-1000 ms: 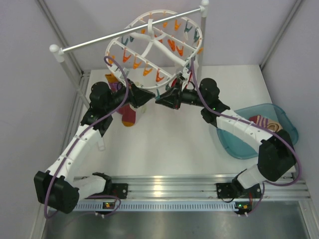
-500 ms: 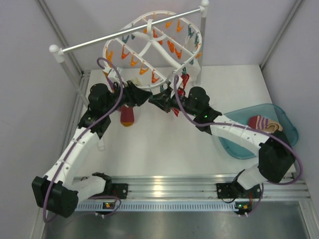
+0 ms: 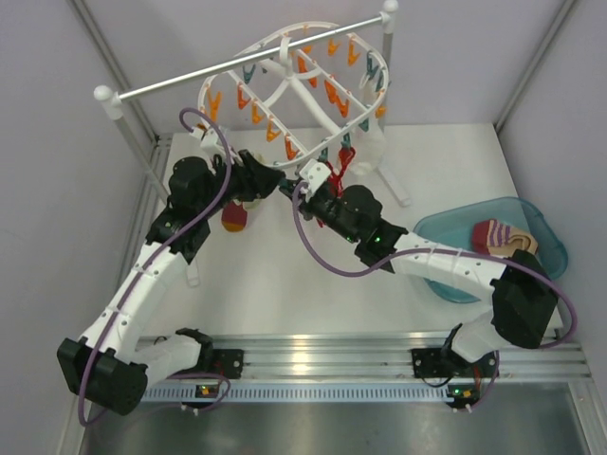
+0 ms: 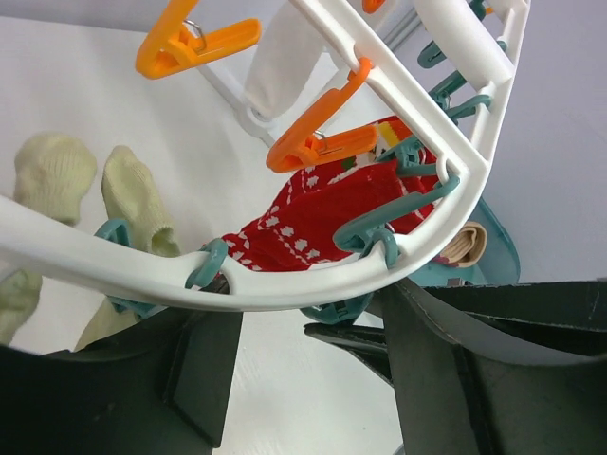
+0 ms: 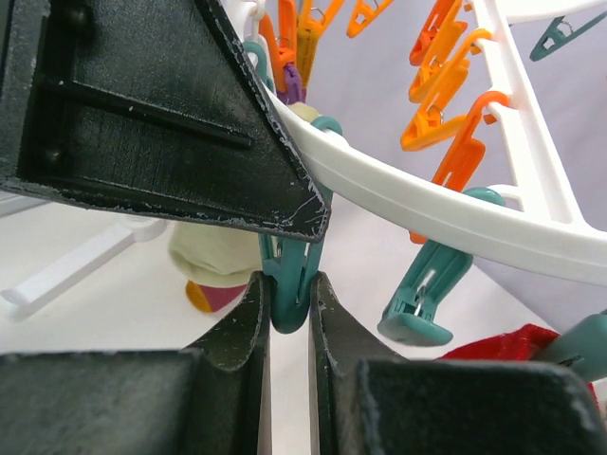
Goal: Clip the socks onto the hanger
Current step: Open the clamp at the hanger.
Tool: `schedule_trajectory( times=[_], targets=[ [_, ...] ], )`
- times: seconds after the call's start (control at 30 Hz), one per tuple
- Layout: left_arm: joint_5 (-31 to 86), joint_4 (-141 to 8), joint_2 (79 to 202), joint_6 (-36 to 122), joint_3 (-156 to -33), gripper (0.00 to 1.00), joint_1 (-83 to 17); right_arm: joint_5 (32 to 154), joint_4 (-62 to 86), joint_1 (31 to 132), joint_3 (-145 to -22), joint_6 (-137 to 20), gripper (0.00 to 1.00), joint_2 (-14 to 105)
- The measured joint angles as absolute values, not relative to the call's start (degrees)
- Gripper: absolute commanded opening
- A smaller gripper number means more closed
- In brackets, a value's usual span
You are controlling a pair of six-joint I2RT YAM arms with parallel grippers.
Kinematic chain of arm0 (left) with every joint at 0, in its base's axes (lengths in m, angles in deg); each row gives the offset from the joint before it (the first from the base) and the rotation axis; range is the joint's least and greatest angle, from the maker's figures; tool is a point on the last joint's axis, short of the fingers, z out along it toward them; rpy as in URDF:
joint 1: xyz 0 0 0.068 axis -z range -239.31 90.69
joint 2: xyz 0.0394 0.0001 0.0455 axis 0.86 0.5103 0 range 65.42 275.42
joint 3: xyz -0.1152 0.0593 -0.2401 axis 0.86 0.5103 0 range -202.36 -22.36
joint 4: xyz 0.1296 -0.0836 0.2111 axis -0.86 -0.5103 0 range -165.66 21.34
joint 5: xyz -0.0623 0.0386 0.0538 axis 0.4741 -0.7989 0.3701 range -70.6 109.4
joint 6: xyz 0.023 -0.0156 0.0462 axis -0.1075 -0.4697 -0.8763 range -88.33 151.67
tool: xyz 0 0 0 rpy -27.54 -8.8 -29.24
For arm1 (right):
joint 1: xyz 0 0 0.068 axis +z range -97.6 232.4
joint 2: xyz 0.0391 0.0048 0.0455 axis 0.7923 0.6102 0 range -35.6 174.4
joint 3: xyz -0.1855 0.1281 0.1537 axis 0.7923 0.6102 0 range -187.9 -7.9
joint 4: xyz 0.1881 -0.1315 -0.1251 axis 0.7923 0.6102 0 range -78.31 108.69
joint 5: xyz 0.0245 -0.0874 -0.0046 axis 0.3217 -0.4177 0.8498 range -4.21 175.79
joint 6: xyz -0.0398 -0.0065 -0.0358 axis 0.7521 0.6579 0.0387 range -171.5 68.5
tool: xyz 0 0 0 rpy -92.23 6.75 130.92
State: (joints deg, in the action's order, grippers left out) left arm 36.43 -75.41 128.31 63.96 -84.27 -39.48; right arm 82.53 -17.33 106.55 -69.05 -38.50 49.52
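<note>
The soft, light socks (image 4: 133, 204), seen behind the hanger (image 4: 285, 289) rim at the frame's left, are perhaps best held by the cuff; a teal clip (image 5: 289, 270) is pinched by the right gripper (image 5: 289, 305), while the hold of the left gripper (image 4: 313, 327) cannot be told.

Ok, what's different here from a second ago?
The right arm's wrist swung left and nearer its base; its fingers now pinch a teal plastic clip on the white plastic oval hanger, which tilted further. The left arm, straight metal rail and blue plastic tub stayed roughly put.
</note>
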Motion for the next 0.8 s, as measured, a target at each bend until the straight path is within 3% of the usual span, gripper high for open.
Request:
schedule_trajectory(
  times=[0.4, 0.57, 0.7, 0.73, 0.8],
  targets=[
    [34.86, -77.77, 129.84, 69.58, -85.93, 0.63, -39.37, 75.93, -17.46, 108.38, -69.05, -33.65, 0.00, 49.54],
    [35.01, -77.66, 130.25, 71.63, -85.93, 0.59, -39.37, 75.29, -17.41, 108.54, -69.07, -33.41, 0.00, 49.76],
    [35.25, -77.35, 130.71, 72.72, -85.93, 0.51, -39.37, 74.99, -17.41, 108.54, -69.09, -33.12, 0.00, 50.07],
    [35.34, -77.31, 130.74, 73.03, -85.93, 0.40, -39.37, 74.94, -17.39, 108.56, -69.09, -33.10, 0.00, 50.09],
    [35.82, -76.83, 130.76, 73.77, -85.93, 0.31, -39.30, 74.88, -17.24, 108.65, -69.09, -33.04, 0.00, 50.09]
  ],
)
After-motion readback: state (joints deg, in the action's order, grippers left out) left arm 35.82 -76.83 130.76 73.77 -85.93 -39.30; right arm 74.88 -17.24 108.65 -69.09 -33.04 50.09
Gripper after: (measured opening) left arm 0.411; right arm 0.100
